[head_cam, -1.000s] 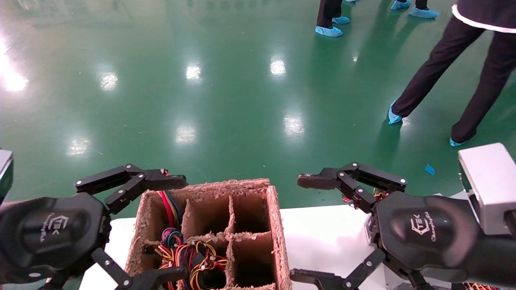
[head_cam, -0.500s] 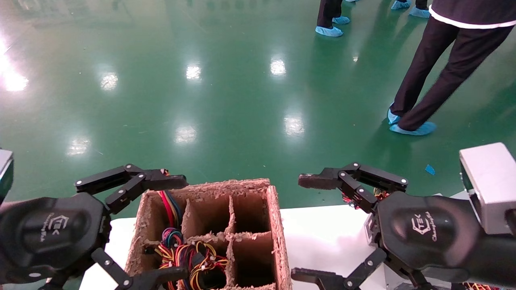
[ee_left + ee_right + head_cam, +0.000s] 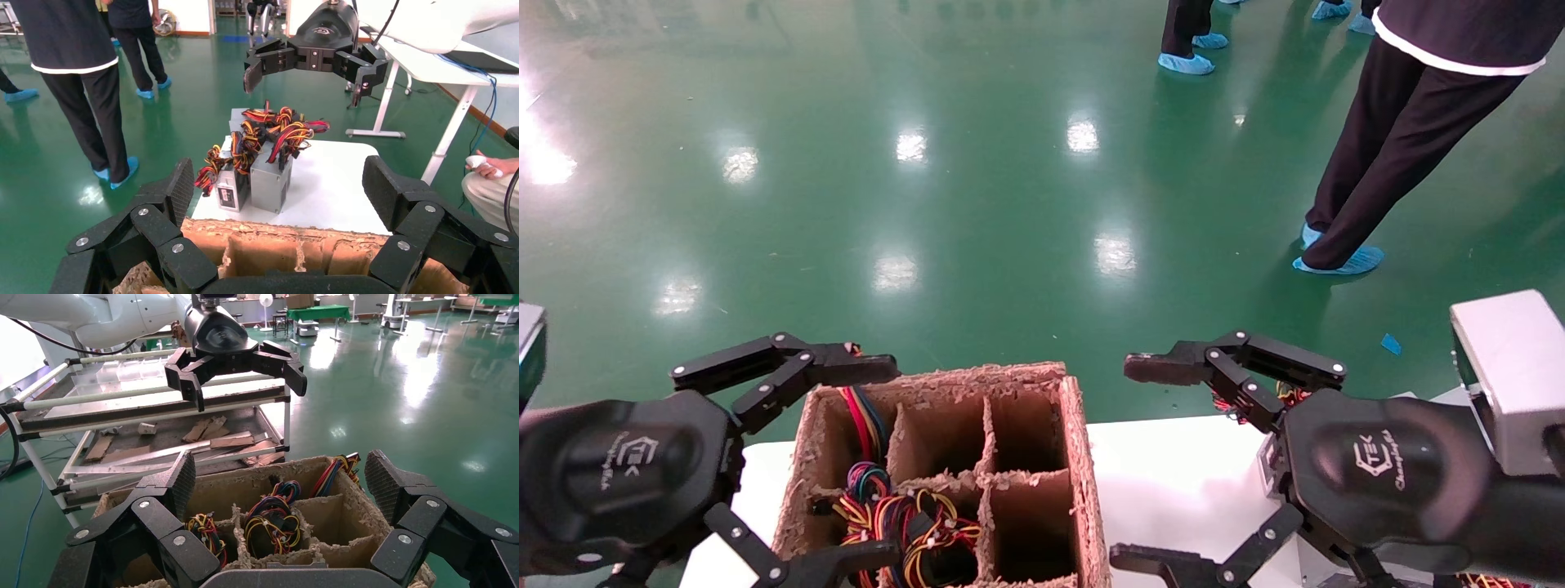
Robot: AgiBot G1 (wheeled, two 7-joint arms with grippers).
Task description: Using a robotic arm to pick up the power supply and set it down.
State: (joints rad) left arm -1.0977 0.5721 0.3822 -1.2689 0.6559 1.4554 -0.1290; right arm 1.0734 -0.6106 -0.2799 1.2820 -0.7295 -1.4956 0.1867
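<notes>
Power supply (image 3: 270,182) on white table (image 3: 330,193), beneath spread right claw (image 3: 309,72), left claw (image 3: 805,465) spread over cardboard box (image 3: 1083,457)

Several silver-grey power supplies (image 3: 257,180) stand upright on the white table, red-yellow-black wire bundles on top

A glossy green floor (image 3: 977,188) mirrors bright ceiling lights. A metal-tube rack (image 3: 153,425) with shelves holds cardboard scraps, and a white-topped counter (image 3: 330,184) stands nearby.

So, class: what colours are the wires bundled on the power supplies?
Red, yellow and black wires, clearest in the left wrist view.
</notes>
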